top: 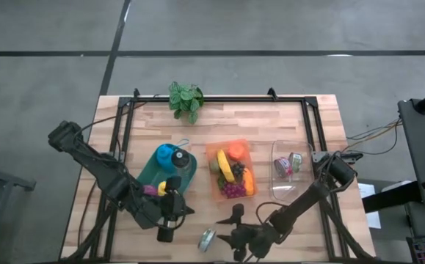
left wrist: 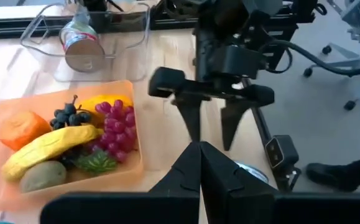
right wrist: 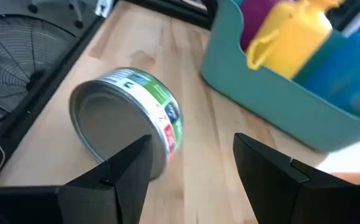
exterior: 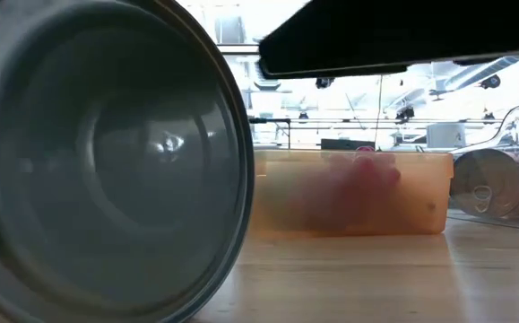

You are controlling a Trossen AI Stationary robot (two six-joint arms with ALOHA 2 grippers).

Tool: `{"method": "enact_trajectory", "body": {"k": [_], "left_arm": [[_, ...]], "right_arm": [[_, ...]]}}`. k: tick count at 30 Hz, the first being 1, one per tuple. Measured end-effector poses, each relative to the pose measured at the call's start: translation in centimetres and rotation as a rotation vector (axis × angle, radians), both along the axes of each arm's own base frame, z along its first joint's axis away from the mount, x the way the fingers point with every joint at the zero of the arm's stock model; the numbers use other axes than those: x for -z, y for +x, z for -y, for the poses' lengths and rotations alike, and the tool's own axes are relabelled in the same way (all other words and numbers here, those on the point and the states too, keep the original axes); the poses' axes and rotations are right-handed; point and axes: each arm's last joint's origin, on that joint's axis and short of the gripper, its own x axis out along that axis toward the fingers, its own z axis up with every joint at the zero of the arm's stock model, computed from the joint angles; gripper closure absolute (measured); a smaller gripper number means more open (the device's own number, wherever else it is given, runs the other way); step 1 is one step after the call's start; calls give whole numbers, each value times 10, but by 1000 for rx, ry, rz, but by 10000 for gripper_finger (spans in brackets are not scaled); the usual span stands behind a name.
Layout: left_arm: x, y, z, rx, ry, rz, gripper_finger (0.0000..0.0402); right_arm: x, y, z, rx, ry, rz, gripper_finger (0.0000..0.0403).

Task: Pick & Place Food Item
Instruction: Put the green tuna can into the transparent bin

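Wide wooden table [top: 285,117] under both arms, and three containers sit in a row across its middle. Biggest on the left, the teal bin [top: 155,167] with blue, yellow and purple items inside; from the right wrist view its wall [right wrist: 273,87] stands just beyond the can. Centre, the orange tray [top: 216,189] packed with fruit: a banana [left wrist: 49,146], purple grapes [left wrist: 117,121], dark grapes [left wrist: 71,115], an orange [left wrist: 21,127] and a kiwi [left wrist: 43,176]. To the right, the clear tub [top: 280,187] holding a couple of cans [top: 289,165]. A small plant [top: 186,99] sits at the far edge.

Now the action, down at the near edge. The can [top: 208,239] lies on its side on the bare wood, between the two grippers, well clear of the tray. In the low view it fills the left of the picture [exterior: 98,161], its metal end facing the camera.

Right gripper [top: 235,236] is low beside the can, fingers spread, nothing between them; the can [right wrist: 130,118] lies just ahead of them. Left gripper [top: 169,220] hangs near the teal bin's near corner, fingers pressed together, holding nothing.
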Motion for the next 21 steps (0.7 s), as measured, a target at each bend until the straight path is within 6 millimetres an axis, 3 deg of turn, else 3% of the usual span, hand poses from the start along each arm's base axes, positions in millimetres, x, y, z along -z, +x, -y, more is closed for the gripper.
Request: {"method": "enact_trajectory", "body": {"k": [5, 10, 16, 21], "left_arm": [[-6, -4, -2, 30, 33, -5, 399], [-31, -21, -14, 114, 113, 44, 399], [-63, -51, -28, 236, 215, 174, 399], [-83, -79, -34, 333, 342, 288, 399]], "right_arm": [[-12, -12, 11, 31, 6, -65, 182], [-27, -29, 24, -1, 3, -68, 182], [-57, -44, 29, -313, -18, -115, 182], [-91, -47, 31, -447, -171, -182, 182]]}}
